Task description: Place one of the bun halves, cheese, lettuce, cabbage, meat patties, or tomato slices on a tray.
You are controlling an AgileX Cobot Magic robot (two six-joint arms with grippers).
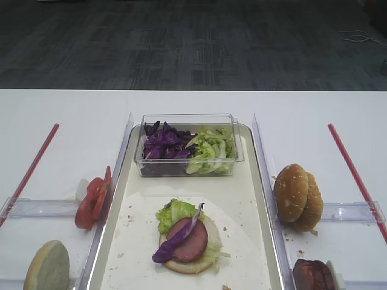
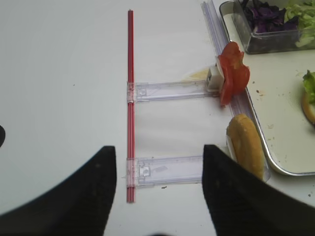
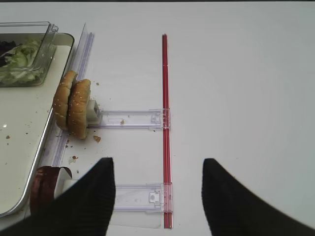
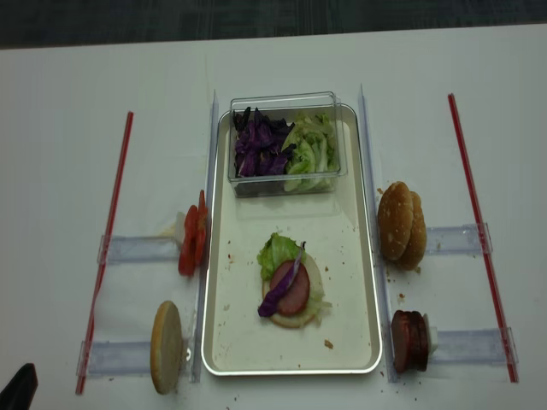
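Observation:
On the cream tray (image 1: pixel 136 238) lies a stack: a bun half (image 1: pixel 188 264) under lettuce (image 1: pixel 174 212), a meat patty (image 1: pixel 193 241) and a purple cabbage strip (image 1: pixel 174 246). Tomato slices (image 1: pixel 94 202) stand on edge left of the tray, with a bun half (image 1: pixel 47 267) nearer the front. Two bun halves (image 1: pixel 297 196) and meat patties (image 1: pixel 313 275) stand on the right. My left gripper (image 2: pixel 159 147) is open over bare table, left of that bun half (image 2: pixel 244 145). My right gripper (image 3: pixel 158 160) is open and empty, right of the patties (image 3: pixel 43 189).
A clear box (image 1: pixel 188 145) of purple cabbage and lettuce sits at the tray's far end. Red rods (image 1: pixel 31 166) (image 1: pixel 354 175) and clear plastic rails (image 1: pixel 36 208) (image 1: pixel 354 211) lie on the white table either side of the tray. Crumbs dot the tray.

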